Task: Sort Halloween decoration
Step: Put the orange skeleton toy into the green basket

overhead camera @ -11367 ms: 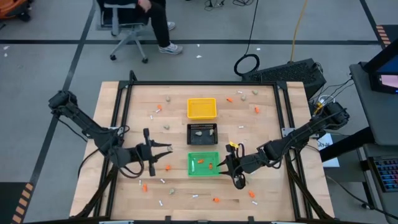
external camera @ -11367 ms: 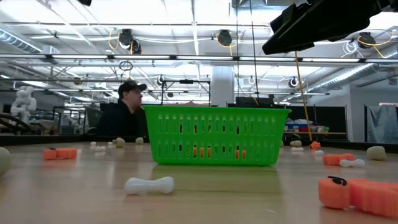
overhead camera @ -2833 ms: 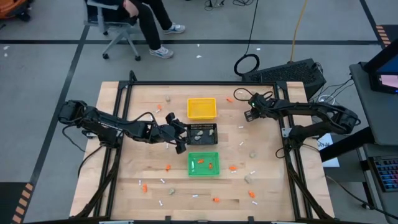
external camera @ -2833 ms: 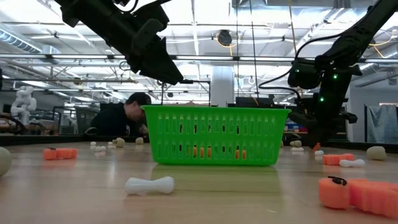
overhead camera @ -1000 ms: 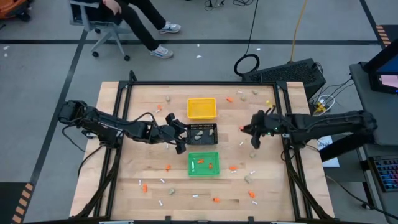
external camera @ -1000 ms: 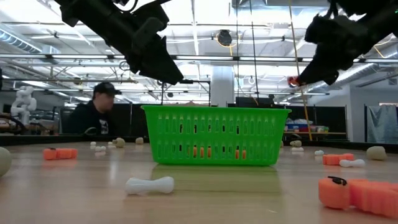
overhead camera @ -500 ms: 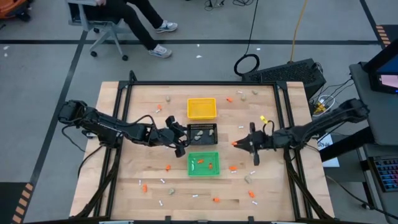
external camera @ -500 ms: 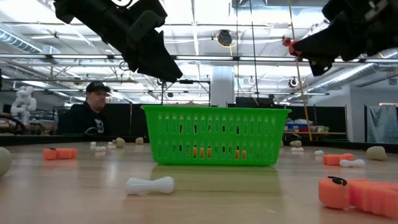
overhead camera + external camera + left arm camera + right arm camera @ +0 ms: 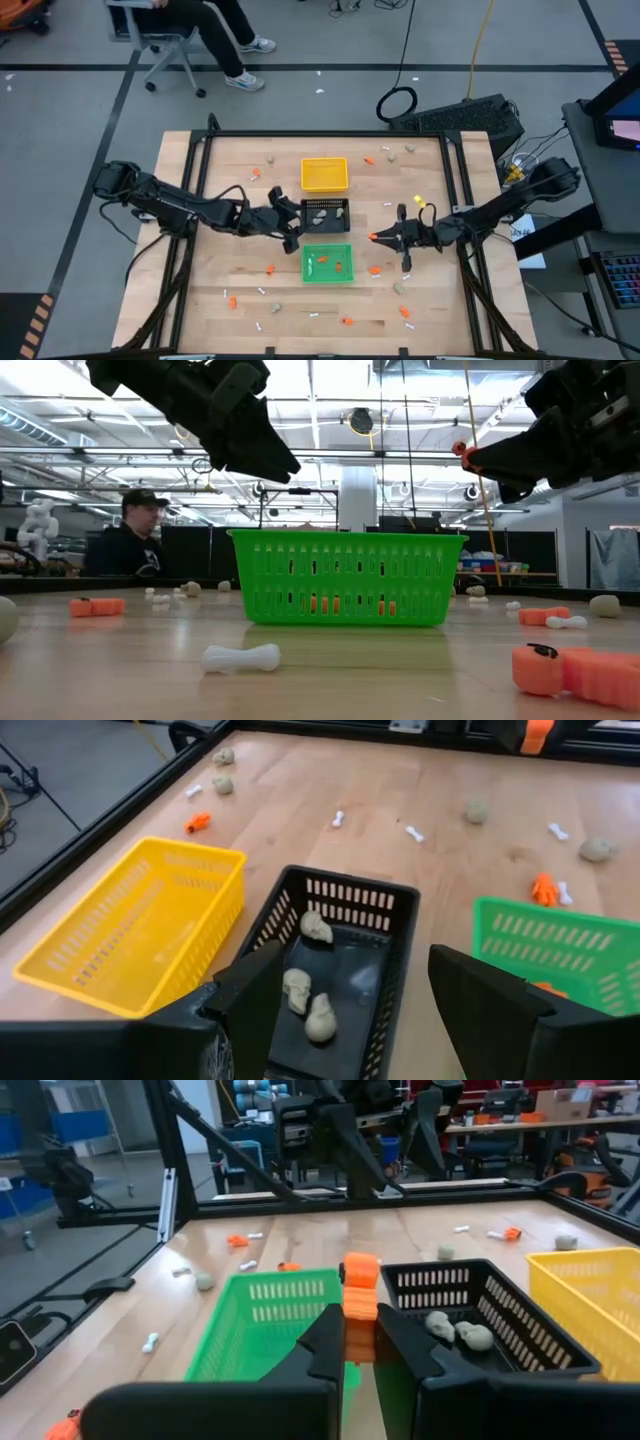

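The right gripper (image 9: 374, 237) was clamped on an orange bit (image 9: 358, 1286), which stood up between the closed fingers (image 9: 322, 1342). In the high view it hung just beside the right edge of the green tray (image 9: 328, 263), apart from the rim, with bare wood below it. In the low view the gripper (image 9: 466, 457) sat above and to the right of the green tray's (image 9: 346, 577) top edge, with clear air between the two.

The left gripper (image 9: 291, 222) hung at the left edge of the black tray (image 9: 326, 214), which lay just behind the green tray. Its fingers (image 9: 250, 995) were spread wide and held nothing. Three beige-grey lumps (image 9: 309, 1005) lay inside the black tray (image 9: 335, 967). The yellow tray (image 9: 324, 174) stood just behind the black one.

Orange pieces (image 9: 333, 265) lay in the green tray. Other orange bits (image 9: 372, 270), thin white sticks (image 9: 313, 314) and beige-grey lumps (image 9: 400, 288) were scattered over the table (image 9: 230, 270) around the green tray, most of them well apart from its edges. A person (image 9: 133, 538) sat beyond the table's far edge.
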{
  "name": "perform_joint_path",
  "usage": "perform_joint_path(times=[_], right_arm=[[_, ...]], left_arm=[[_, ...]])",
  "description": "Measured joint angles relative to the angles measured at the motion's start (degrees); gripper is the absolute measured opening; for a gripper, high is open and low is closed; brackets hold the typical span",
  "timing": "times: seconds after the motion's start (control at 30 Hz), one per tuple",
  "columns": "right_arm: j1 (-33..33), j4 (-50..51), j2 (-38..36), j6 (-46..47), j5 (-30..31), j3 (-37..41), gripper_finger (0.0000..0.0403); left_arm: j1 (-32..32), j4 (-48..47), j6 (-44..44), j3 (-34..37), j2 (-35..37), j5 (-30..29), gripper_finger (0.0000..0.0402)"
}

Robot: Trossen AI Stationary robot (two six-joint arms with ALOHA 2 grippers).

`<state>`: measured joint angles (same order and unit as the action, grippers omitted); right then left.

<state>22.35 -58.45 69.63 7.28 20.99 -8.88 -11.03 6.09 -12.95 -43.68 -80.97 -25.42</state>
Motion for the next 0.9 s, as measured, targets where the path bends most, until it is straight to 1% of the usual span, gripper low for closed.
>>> perform_joint_path(times=[0.13,0.27,0.6,0.73,0.9], right_arm=[[1.1,-4.7,3.5,-0.6,-0.1,0.0,0.0018],[2.1,-6.7,5.7,-1.0,-0.2,0.0,0.0018],[3.0,-6.9,6.4,-1.6,-0.3,0.0,0.0018],[3.0,-6.9,6.4,-5.1,-0.3,0.0,0.0018],[3.0,-6.9,6.4,-13.7,-0.2,0.0,0.0018]], left_arm=[[-0.7,0.0,0.0,0.0,0.0,0.0,0.0248],[-1.1,0.0,0.1,0.0,0.0,0.0,0.0248],[-2.1,0.0,0.2,0.0,0.0,0.0,0.0248],[-2.1,-0.1,0.1,0.0,0.0,0.0,0.0248],[-2.1,-0.1,-0.1,0.0,0.0,0.0,0.0248]])
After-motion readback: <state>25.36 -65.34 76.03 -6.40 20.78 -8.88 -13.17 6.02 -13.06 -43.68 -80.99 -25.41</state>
